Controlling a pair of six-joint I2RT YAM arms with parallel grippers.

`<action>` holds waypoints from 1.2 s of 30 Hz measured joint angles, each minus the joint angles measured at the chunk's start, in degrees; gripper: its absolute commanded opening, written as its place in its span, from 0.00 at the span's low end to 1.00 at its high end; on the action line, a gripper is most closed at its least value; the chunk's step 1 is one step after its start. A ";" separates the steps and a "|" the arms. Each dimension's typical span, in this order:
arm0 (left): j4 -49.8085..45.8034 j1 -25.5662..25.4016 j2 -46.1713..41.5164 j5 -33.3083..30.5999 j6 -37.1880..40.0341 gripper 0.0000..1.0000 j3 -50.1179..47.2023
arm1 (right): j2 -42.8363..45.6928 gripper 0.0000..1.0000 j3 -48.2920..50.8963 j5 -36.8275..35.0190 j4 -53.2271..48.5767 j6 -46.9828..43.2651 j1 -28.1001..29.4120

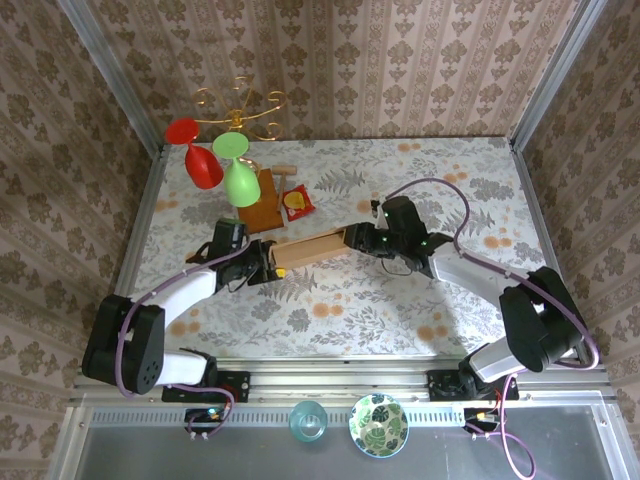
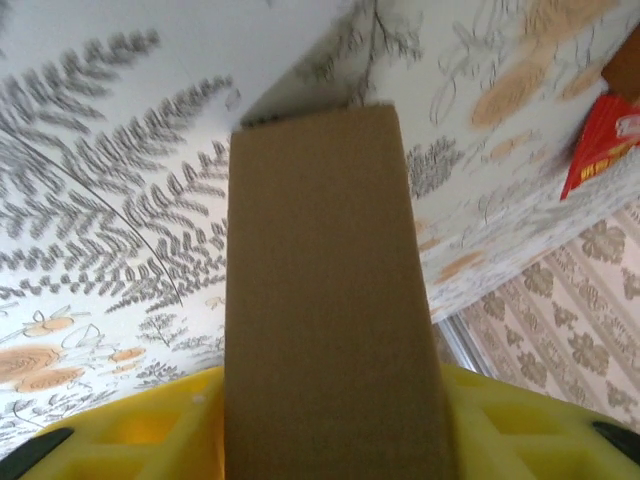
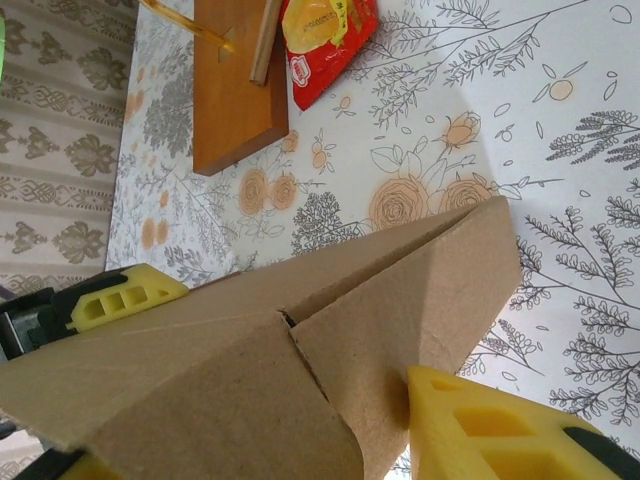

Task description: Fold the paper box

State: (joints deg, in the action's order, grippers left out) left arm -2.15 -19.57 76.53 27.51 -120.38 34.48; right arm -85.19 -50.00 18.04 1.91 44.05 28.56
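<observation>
On the floral tabletop [image 1: 400,300], midway between its near and far edges and a little left of centre, you see the paper box [image 1: 308,248]. It is plain brown corrugated cardboard, partly folded into a long, narrow shape running left to right. Your right wrist view shows two panels meeting at a slanted seam with a small gap. Just behind it, toward the far-left corner, is a wooden stand [image 1: 262,203]. The left gripper [image 1: 262,263] clasps the box's left end. The right gripper [image 1: 356,240] straddles the right end, one finger [image 3: 480,430] touching cardboard; whether it grips, you cannot tell. A red packet [image 1: 297,203] lies beside the stand.
</observation>
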 measured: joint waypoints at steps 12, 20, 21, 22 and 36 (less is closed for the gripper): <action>8.70 0.85 2.45 0.81 -0.04 0.09 -1.73 | -1.57 0.55 -4.37 -1.27 -5.01 1.51 0.13; 8.87 0.48 2.60 0.81 -0.02 0.03 -1.73 | 6.69 0.72 -5.49 -3.04 -14.16 8.48 -1.57; 8.85 0.48 2.58 0.83 -0.02 0.03 -1.73 | 8.59 0.74 -5.62 -3.72 -15.15 10.21 -2.32; 8.85 0.48 2.58 0.83 -0.02 0.03 -1.73 | 10.78 0.76 -5.86 -4.68 -16.50 12.33 -3.19; 6.05 0.48 2.49 1.27 -0.02 0.01 -0.68 | -3.21 0.67 -9.53 9.49 -24.52 48.85 -13.22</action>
State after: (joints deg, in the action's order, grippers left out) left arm 3.90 -19.09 79.02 28.77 -120.40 33.80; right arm -88.40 -59.53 27.53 -22.61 92.90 15.33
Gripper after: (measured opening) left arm 0.412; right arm 0.675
